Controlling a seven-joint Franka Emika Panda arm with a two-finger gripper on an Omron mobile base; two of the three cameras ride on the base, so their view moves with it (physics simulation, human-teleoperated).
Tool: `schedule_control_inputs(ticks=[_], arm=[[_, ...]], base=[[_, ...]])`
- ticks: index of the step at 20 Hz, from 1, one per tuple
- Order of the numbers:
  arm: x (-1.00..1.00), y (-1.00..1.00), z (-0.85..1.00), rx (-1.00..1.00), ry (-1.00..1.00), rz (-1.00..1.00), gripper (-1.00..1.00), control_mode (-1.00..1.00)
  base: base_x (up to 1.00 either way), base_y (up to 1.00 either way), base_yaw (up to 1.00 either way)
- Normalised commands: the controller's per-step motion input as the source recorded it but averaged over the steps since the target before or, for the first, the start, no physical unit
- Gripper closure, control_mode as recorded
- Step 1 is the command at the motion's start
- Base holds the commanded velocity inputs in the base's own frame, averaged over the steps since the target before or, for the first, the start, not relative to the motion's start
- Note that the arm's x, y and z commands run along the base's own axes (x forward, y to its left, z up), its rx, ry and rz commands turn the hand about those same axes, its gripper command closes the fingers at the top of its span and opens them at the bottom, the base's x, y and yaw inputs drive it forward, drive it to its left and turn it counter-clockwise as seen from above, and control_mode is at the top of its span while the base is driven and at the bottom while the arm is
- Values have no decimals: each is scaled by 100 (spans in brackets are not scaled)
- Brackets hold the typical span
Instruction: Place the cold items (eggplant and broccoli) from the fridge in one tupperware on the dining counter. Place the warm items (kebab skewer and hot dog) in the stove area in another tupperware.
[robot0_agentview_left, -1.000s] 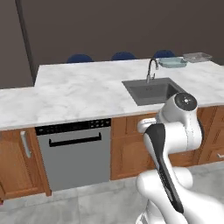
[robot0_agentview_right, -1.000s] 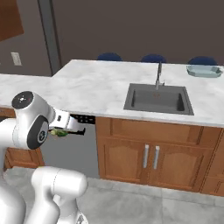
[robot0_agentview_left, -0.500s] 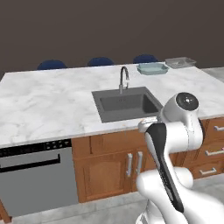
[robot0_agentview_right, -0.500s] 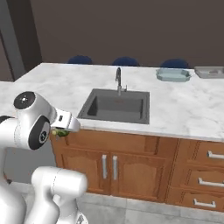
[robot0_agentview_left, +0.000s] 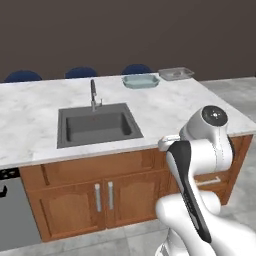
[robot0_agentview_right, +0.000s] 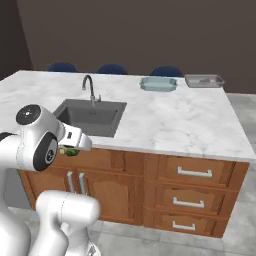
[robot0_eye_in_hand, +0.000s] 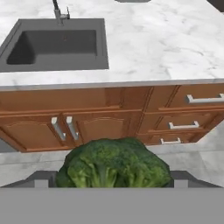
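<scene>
Broccoli (robot0_eye_in_hand: 113, 164) sits between the wide-spread pincer (robot0_eye_in_hand: 112, 179) fingers, pinched.

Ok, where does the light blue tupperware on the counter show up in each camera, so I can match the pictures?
Left base view: the light blue tupperware sits at the counter's far edge, upper centre-right, right of the faucet.
Right base view: it sits at the far edge, upper centre-right, left of the clear tupperware.
Hand view: I can't pick it out there.
Shared landmark: the faucet behind the sink.
</scene>
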Motion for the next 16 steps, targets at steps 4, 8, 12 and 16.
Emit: schedule_control_inputs(ticks=[4,8,12,16], arm=[[0,0,0,0,0,0,100,100],[0,0,0,0,0,0,100,100],[0,0,0,0,0,0,100,100],[0,0,0,0,0,0,100,100]], base=[[5,-100,12],[3,-100,19],[0,-100,23],[0,-100,23]])
